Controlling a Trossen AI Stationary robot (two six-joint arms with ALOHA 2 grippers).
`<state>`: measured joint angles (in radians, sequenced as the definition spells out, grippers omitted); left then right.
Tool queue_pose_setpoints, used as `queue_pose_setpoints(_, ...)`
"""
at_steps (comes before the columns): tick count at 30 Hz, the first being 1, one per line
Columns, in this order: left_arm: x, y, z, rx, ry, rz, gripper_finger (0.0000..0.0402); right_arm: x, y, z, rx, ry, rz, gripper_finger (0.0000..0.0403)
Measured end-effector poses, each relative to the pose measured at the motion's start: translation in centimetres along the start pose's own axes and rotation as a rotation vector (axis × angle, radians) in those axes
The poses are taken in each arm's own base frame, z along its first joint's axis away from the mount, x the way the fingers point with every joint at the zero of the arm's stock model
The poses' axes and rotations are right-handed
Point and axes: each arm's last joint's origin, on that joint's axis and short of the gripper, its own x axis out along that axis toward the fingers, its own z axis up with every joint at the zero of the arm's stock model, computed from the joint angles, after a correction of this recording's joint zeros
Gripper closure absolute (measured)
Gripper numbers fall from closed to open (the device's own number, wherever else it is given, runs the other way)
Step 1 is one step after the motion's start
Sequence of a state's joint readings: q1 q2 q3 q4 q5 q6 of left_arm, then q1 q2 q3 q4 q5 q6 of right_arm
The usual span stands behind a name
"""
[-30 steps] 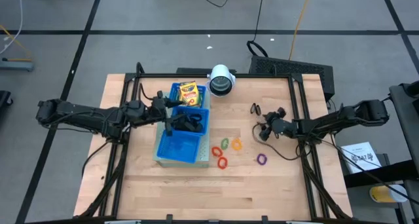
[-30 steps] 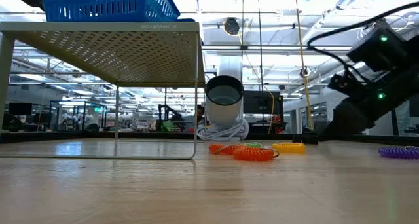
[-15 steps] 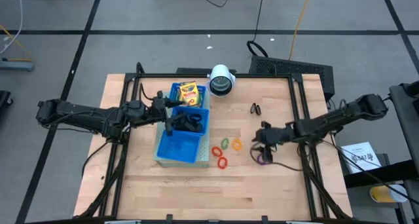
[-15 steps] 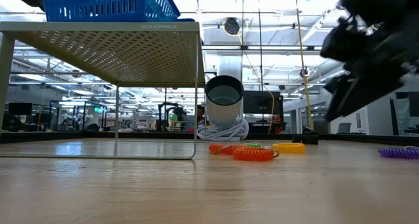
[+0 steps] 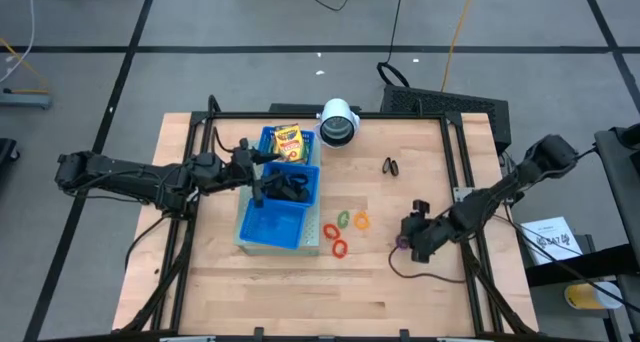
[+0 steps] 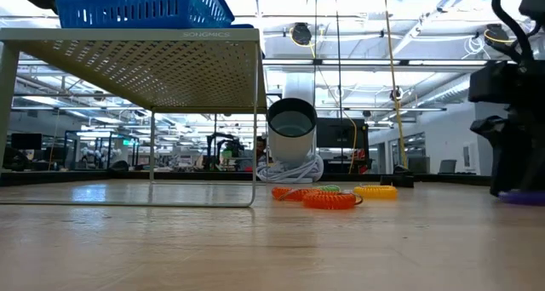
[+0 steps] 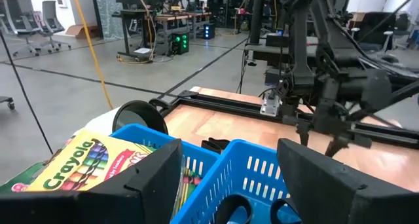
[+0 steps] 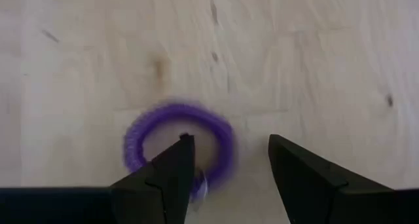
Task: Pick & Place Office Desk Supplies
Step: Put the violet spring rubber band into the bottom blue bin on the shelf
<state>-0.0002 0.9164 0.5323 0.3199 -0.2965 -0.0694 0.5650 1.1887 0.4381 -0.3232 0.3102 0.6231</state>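
The purple ring (image 8: pixel 171 127) lies flat on the table at the right (image 5: pixel 399 243). My right gripper (image 8: pixel 229 144) is open and tipped down over it, one fingertip (image 8: pixel 181 153) above the ring's hole, the other outside it. Red rings (image 5: pixel 333 239), a green one (image 5: pixel 343 219) and an orange one (image 5: pixel 361 221) lie mid-table. A black clip (image 5: pixel 389 166) lies farther back. My left gripper (image 7: pixel 229 152) is open and level above the blue tray (image 5: pixel 277 225), which holds a crayon box (image 7: pixel 82 160) and black clips (image 5: pixel 291 186). My right gripper comes at the purple ring from above, slanting down, with one finger (image 8: pixel 171 175) over the ring's near side. I cannot tell whether that finger touches the ring. The ring lies flat on the wood.
A white cylinder (image 5: pixel 338 123) stands at the far edge behind the tray. In the low view the tray sits on a perforated metal riser (image 6: pixel 128 48). A dark cable (image 5: pixel 405 270) loops on the wood near my right gripper. Bare wood stretches along the near edge.
My right gripper has swung from beside the black clip toward the table's near edge, tipping downward and rolling, and now stands over the purple ring. The ring and the other things have stayed where they were.
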Motion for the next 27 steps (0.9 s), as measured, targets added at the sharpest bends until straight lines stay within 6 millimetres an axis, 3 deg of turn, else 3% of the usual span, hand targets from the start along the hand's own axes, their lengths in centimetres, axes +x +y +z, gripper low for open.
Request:
queue_pose_setpoints(6,0.0,0.0,0.0,-0.029,0.000,0.002,0.0146,1.7,0.2,-0.9,-0.063,0.107,-0.072,0.0240)
queue_pose_setpoints(9,0.0,0.0,0.0,-0.035,0.000,0.002,0.0146,2.0,0.2,-1.0,-0.064,0.114,-0.072,0.0285)
queue_pose_setpoints(13,0.0,0.0,0.0,-0.036,0.000,0.002,0.0146,2.1,0.1,-0.7,-0.050,0.100,-0.067,0.0373)
queue_pose_setpoints(15,0.0,0.0,0.0,-0.036,0.000,0.002,0.0146,2.1,0.1,-0.3,-0.043,0.073,-0.054,0.0389)
queue_pose_setpoints(21,0.0,0.0,0.1,-0.047,-0.006,0.001,0.0146,1.4,-0.3,2.0,-0.102,-0.192,-0.119,0.0392)
queue_pose_setpoints(27,0.1,-0.5,1.1,-0.097,-0.109,-0.064,0.0146,-0.5,-0.9,6.1,-0.183,-0.564,-0.202,0.0396)
